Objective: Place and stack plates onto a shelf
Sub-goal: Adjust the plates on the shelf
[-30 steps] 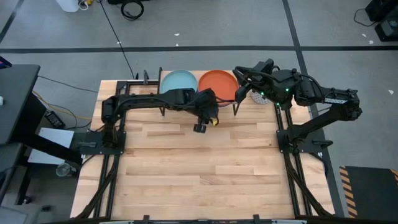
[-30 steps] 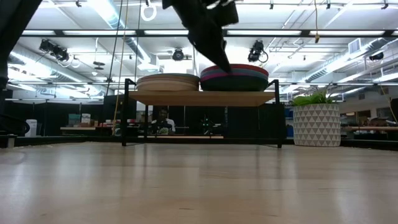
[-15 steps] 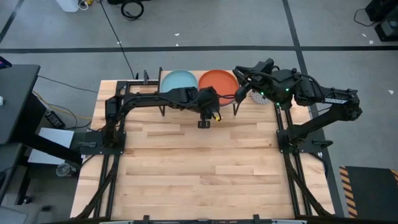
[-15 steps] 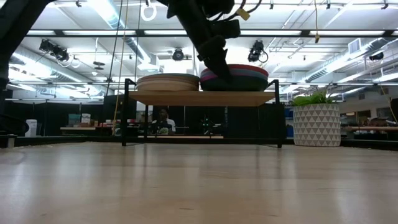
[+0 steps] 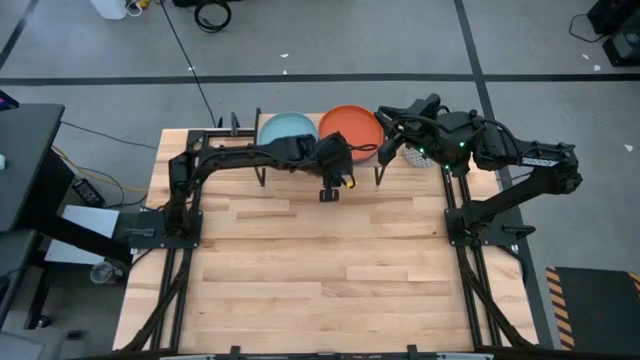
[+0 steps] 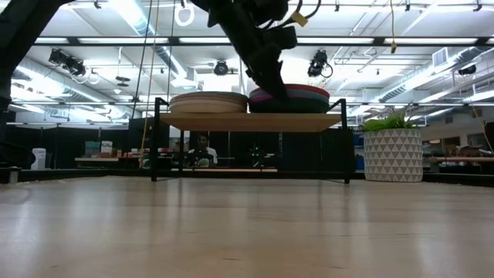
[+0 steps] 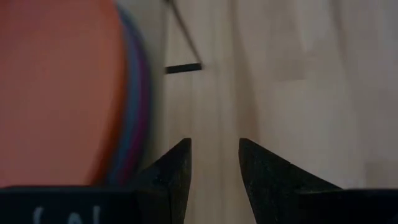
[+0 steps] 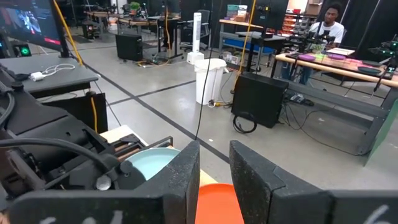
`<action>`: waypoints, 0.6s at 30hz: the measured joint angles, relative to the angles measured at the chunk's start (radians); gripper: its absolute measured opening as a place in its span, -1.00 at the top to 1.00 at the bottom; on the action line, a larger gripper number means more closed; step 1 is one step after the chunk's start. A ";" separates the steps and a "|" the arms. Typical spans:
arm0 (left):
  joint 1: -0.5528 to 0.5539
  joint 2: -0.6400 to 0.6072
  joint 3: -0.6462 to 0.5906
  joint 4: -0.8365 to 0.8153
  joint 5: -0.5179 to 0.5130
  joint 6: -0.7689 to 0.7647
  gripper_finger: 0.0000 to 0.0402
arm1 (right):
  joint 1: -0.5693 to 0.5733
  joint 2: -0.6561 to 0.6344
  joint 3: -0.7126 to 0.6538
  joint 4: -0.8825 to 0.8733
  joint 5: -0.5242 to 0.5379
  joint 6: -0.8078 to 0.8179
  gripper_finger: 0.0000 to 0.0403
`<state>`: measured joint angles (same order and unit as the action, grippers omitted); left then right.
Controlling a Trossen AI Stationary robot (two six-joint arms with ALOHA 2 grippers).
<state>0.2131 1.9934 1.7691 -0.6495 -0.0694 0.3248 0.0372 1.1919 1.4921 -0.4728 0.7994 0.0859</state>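
Note:
The shelf (image 6: 247,121) stands at the table's far edge and carries two stacks of plates. The left stack (image 6: 208,102) is topped by a light blue plate (image 5: 285,127). The right stack (image 6: 301,99) is topped by an orange plate (image 5: 352,125), with blue and pink rims under it (image 7: 138,93). My left gripper (image 5: 330,190) (image 7: 214,149) hangs open at the near edge of the right stack, fingers pointing down beside the plate rims. My right gripper (image 5: 386,150) (image 8: 214,152) waits open by the shelf's right end. My left gripper stands close against the near rim of the right stack (image 7: 142,134). Its fingertips show bare table between them, and I cannot tell whether a finger's outer side touches the plates.
A white patterned plant pot (image 6: 392,154) (image 5: 415,155) stands right of the shelf, by my right arm. The slatted tabletop (image 5: 330,270) stretches bare toward the near edge. A person sits at a desk (image 8: 326,25) in the room beyond.
My left gripper has moved toward the table's far edge and a little down, up to the near rim of the right stack. That stack, with the orange plate on top, has slid slightly toward the far edge on the shelf.

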 joint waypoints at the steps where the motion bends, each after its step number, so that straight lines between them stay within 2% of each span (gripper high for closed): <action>1: -0.005 -0.002 0.000 -0.006 0.015 0.000 0.30 | 0.000 0.000 0.000 0.000 0.000 -0.002 0.53; 6: -0.029 -0.075 0.000 -0.062 0.054 -0.031 0.30 | 0.000 0.000 0.000 -0.003 0.000 -0.003 0.53; 9: -0.023 -0.159 0.003 -0.193 0.127 -0.090 0.30 | 0.000 -0.001 0.000 -0.007 0.000 -0.003 0.53; 12: -0.026 -0.213 -0.013 -0.335 0.128 -0.150 0.30 | 0.000 -0.001 0.000 -0.010 0.001 -0.010 0.53; 14: -0.045 -0.249 -0.066 -0.361 0.094 -0.186 0.30 | 0.000 -0.001 0.000 -0.010 0.001 -0.011 0.53; 18: -0.097 -0.353 -0.257 -0.330 0.008 -0.248 0.30 | 0.000 -0.002 0.000 -0.015 0.001 -0.021 0.53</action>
<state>0.1156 1.6405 1.5119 -0.9796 -0.0614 0.0765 0.0376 1.1904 1.4921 -0.4877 0.8001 0.0651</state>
